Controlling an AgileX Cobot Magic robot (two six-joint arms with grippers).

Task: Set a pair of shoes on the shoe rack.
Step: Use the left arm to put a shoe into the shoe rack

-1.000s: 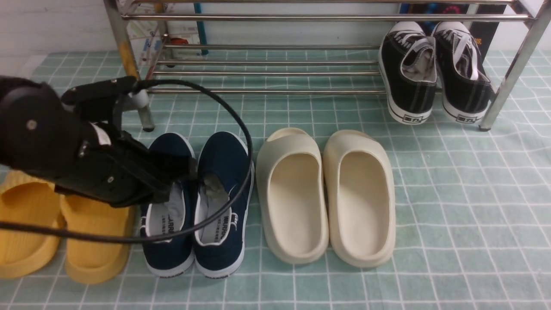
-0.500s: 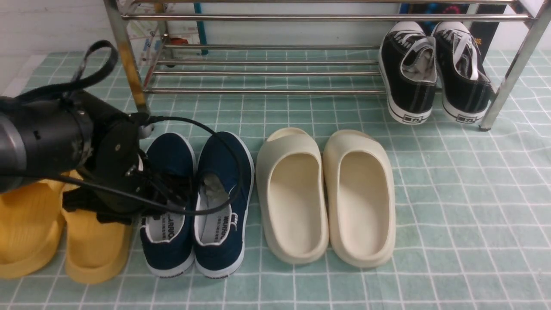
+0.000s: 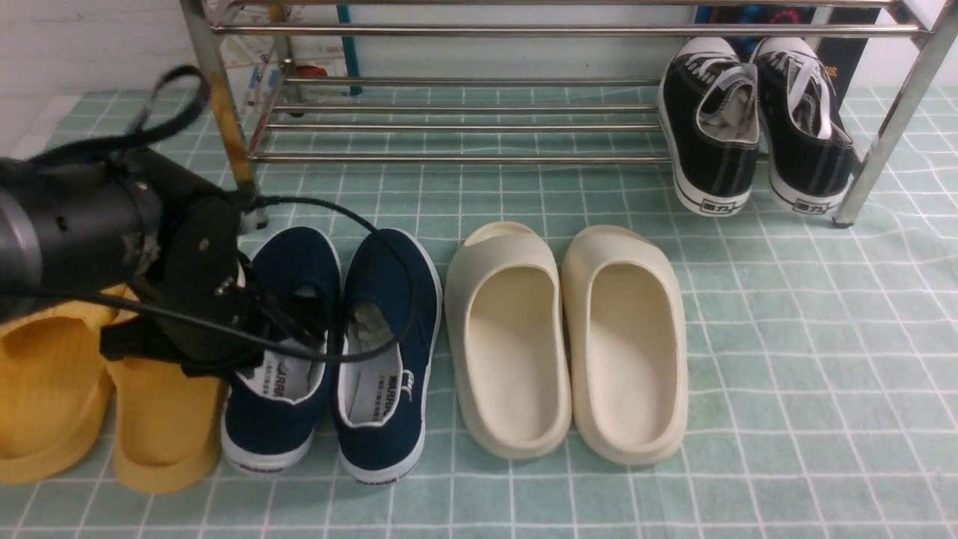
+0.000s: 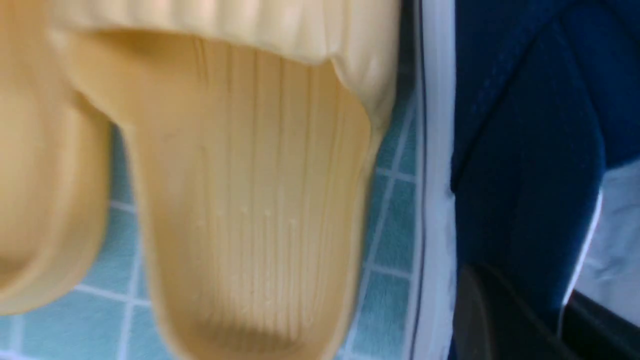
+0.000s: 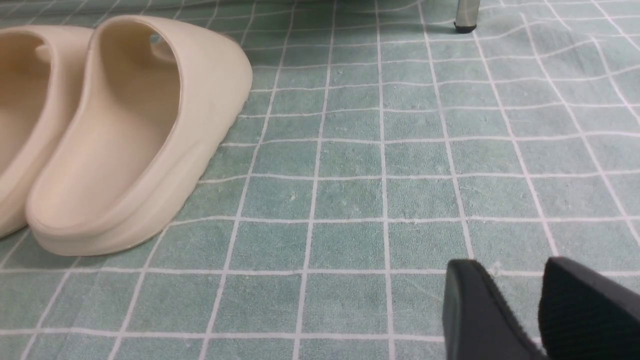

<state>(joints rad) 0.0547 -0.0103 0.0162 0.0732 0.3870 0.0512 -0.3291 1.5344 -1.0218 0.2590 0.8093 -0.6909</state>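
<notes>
Two navy slip-ons stand on the green checked cloth in front of the chrome shoe rack (image 3: 464, 157). My left gripper (image 3: 296, 318) reaches into the left navy shoe (image 3: 262, 434), whose heel is skewed toward the yellow slides. In the left wrist view the gripper (image 4: 530, 295) is shut on that shoe's side wall (image 4: 525, 150), one finger outside and one on the grey insole. The right navy shoe (image 3: 397, 277) stands untouched. My right gripper (image 5: 515, 270) hovers open over bare cloth, out of the front view.
Black lace-up sneakers (image 3: 711, 127) sit on the rack's right end. Cream slides (image 3: 569, 337) lie right of the navy pair, and both show in the right wrist view. Yellow slides (image 3: 157, 419) lie to the left, under my left arm. The rack's leg (image 5: 465, 20) stands beyond my right gripper.
My left arm turned and dropped into the left navy shoe, then the jaws closed on its wall. The shoe's heel has swung left toward the yellow slide.
</notes>
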